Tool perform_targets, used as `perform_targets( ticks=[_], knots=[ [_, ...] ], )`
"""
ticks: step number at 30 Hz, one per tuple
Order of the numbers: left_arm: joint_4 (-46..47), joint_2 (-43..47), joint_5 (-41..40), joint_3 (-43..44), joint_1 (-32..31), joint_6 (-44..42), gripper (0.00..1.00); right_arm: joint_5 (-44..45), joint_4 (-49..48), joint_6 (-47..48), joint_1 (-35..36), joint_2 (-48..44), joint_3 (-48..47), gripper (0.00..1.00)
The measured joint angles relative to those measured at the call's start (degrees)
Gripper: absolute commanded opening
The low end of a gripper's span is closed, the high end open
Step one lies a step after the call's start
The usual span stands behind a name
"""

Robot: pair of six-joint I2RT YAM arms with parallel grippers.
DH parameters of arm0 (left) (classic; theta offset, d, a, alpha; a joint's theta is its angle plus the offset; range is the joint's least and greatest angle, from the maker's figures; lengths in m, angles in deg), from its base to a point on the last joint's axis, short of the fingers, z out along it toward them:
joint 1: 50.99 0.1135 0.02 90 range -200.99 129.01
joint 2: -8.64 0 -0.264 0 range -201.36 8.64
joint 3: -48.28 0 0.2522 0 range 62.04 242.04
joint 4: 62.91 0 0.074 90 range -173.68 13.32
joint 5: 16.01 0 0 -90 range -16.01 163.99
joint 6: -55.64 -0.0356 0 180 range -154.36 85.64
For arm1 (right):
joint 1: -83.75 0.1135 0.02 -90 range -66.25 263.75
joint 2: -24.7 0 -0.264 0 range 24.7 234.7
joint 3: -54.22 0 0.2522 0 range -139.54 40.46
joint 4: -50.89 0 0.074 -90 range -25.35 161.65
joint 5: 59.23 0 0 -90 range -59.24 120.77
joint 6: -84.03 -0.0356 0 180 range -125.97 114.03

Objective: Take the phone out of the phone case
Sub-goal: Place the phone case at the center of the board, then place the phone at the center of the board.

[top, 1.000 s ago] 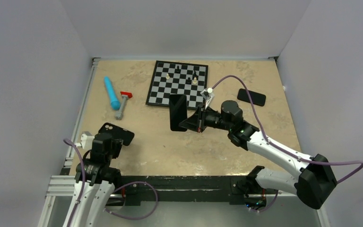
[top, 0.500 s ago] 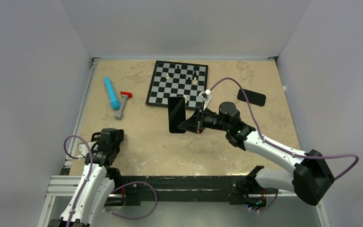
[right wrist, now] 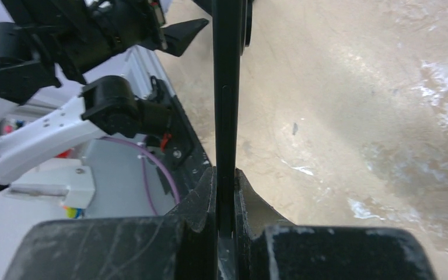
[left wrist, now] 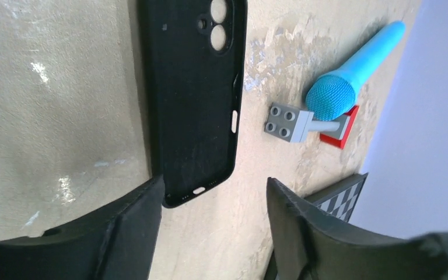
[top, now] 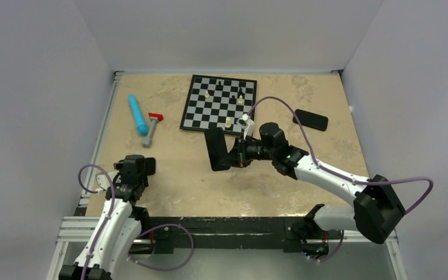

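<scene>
Right claw: the right claw (right wrist: pixel 226 175) is clamped tight on one edge of the phone (right wrist: pixel 226 87), which stands on edge and sticks straight out ahead of its fingers.
Left claw: the left claw (left wrist: pixel 216 204) is spread wide and grips nothing. The phone case (left wrist: pixel 192 93) lies flat on the table (left wrist: pixel 46 105) just ahead of its fingertips, with the camera holes at the far end and no phone in it.
Step in hand: the phone looks to be out of its case already, so what remains is setting it down.
Doing it well: lower the phone onto bare table below the claw. Tip it flat before letting go so it does not topple off its edge. Keep it short of the chessboard (top: pixel 219 102) beyond the claw, and part the fingers only once it rests.
Hidden: from overhead the left claw (top: pixel 134 169) covers part of the case, so only the left wrist view shows it clearly.
Hard to make out: the right wrist view shows the phone only as a thin edge, so its faces cannot be told apart. The dark slab (top: pixel 310 119) behind the right claw is probably a second phone.
Cut off: the chessboard shows only as a corner beside the left claw's finger, beyond the blue microphone (left wrist: pixel 356 64) and the grey brick (left wrist: pixel 289 121).
</scene>
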Motion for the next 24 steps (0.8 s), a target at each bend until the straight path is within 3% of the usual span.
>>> perform_targets(
  ticks=[7,11,15,19,24],
  knots=[
    [-3.45,2.84,0.5,0.37,0.15,-2.86,0.92,3.21,14.45,13.86,0.28,0.98,-7.21,0.0],
    [-9.84,3.06,1.6,4.35,0.15,-5.35,0.94,7.78,26.71,24.83,1.95,4.59,-15.13,0.0],
    [-16.79,1.55,0.87,13.64,0.17,-11.45,0.94,13.51,38.36,38.75,8.92,13.14,-26.1,0.0],
    [-16.2,1.11,-1.33,22.75,0.17,-28.13,0.93,8.9,50.69,49.59,15.58,22.84,-33.07,0.0],
    [-6.99,0.02,2.47,27.54,0.17,-51.91,0.94,4.0,61.24,56.61,17.77,33.27,-36.61,0.0]
  ],
)
